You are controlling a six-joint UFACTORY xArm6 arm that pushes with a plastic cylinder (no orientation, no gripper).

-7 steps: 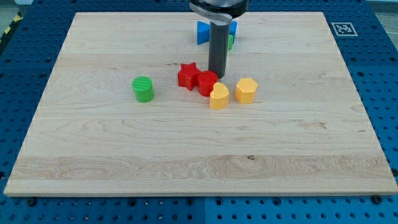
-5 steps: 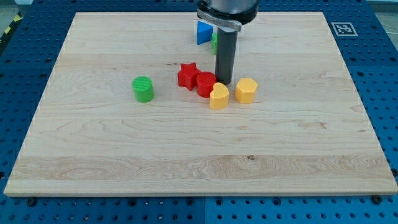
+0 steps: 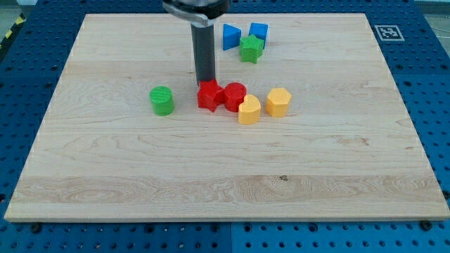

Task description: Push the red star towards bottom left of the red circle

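Note:
The red star lies near the board's middle, touching the left side of the red circle. My tip is a dark rod standing just above the star in the view, at its top edge and touching it or nearly so. A yellow heart-like block touches the circle's lower right.
A yellow hexagon block sits right of the yellow heart. A green cylinder stands left of the star. At the top are a blue triangle, a blue block and a green star. The wooden board lies on a blue pegboard.
My tip has moved left, from the upper right of the red circle to just above the red star. The star sits slightly lower now, level with the circle. The blocks at the top are uncovered.

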